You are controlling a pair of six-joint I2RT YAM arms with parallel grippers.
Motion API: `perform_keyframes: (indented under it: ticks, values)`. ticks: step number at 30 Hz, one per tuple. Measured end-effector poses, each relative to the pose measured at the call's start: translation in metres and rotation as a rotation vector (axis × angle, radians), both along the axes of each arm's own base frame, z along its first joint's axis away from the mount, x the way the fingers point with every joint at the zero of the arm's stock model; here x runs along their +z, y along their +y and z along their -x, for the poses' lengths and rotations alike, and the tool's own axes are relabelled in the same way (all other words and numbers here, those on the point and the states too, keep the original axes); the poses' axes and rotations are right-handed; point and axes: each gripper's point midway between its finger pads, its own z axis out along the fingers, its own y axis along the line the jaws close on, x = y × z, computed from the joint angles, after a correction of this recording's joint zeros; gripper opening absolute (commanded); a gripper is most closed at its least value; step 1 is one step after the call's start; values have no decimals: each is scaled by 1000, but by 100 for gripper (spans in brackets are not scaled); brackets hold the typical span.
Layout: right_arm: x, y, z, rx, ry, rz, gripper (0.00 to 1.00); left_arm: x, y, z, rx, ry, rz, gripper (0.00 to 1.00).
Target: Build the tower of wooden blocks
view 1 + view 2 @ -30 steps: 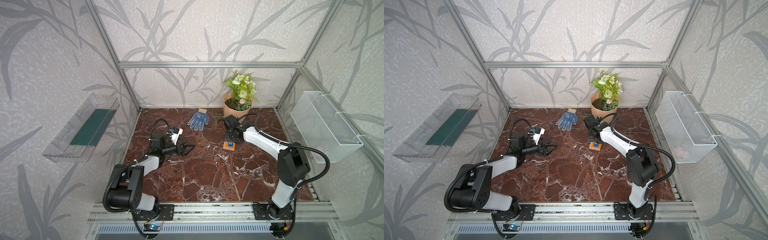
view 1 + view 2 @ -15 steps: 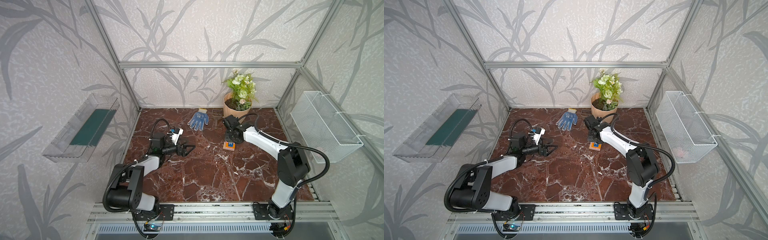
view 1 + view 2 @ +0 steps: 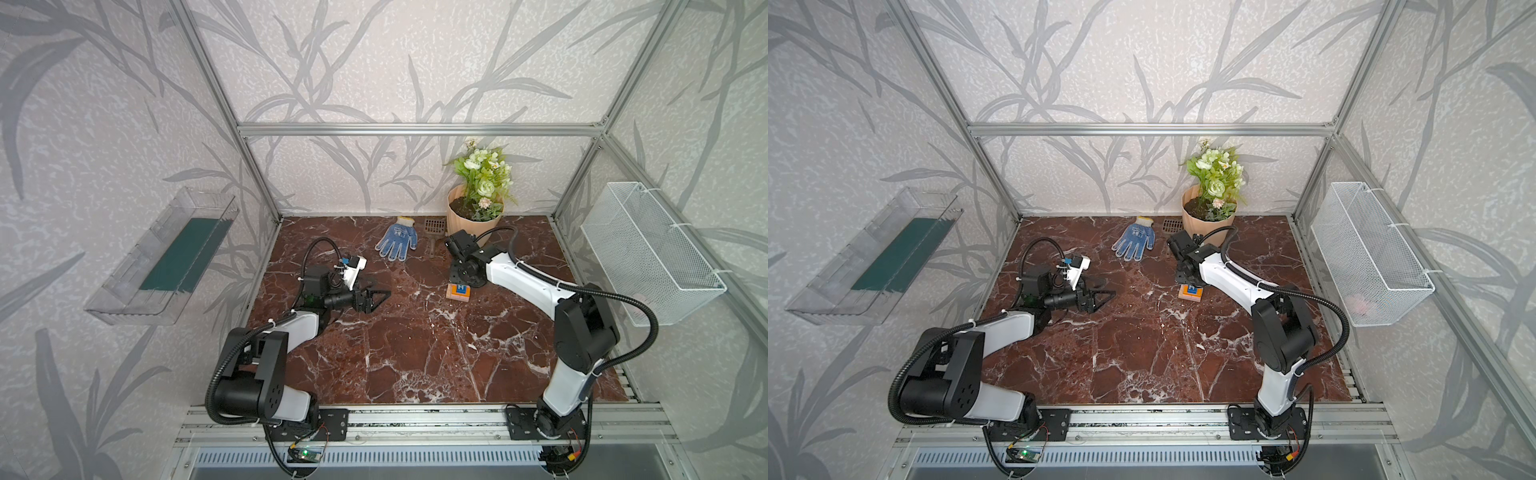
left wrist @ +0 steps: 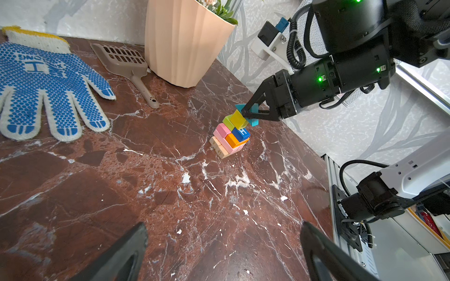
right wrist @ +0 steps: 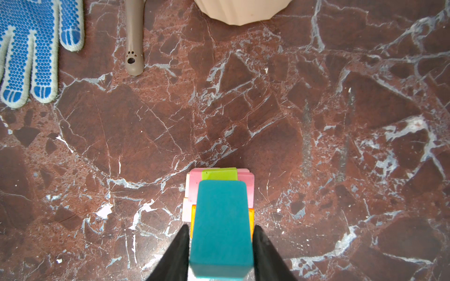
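The wood block tower [image 4: 230, 136] stands on the marble right of centre, seen in both top views [image 3: 458, 292] [image 3: 1190, 292]. It has tan blocks at the base, then pink and orange, a blue "H" cube, lime and yellow cubes, and the teal piece [image 5: 221, 223] on top. My right gripper [image 5: 221, 227] points down over it, fingers close against both sides of the teal piece; whether they press on it I cannot tell. My left gripper [image 3: 380, 296] hovers low at the left, wide open and holding nothing [image 4: 224, 226].
A blue dotted glove [image 3: 397, 243], a tan scoop [image 3: 434, 226] and a peach flowerpot [image 3: 471, 220] lie along the back edge behind the tower. A white wire basket [image 3: 648, 249] hangs on the right wall, a clear tray [image 3: 166, 253] on the left.
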Motion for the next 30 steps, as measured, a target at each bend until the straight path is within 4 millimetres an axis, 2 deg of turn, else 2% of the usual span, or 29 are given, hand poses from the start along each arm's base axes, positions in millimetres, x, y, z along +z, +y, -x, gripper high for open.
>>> perform_keyframes:
  ticks: [5, 12, 16, 19, 24, 26, 30]
  values:
    - [0, 0, 0, 0, 0, 0, 44, 0, 0, 0, -2, -1, 0, 99]
    - [0, 0, 0, 8, 4, -3, 54, 0, 0, 0, -4, -5, -1, 99]
    - [8, 1, 1, 25, -7, -13, 63, 0, 0, 0, -4, -6, -1, 99]
    - [29, 1, 3, 48, -51, -38, 71, 1, 0, 0, -4, -7, -1, 99]
    - [84, -7, 16, 68, -199, -106, 79, 0, 0, 1, -4, -6, -1, 99]
    - [104, -17, 28, 70, -275, -127, 83, 0, 0, 1, -3, -4, -2, 99]
    - [121, -44, 52, 37, -387, -124, 91, -2, 2, -1, 17, -3, -11, 99]
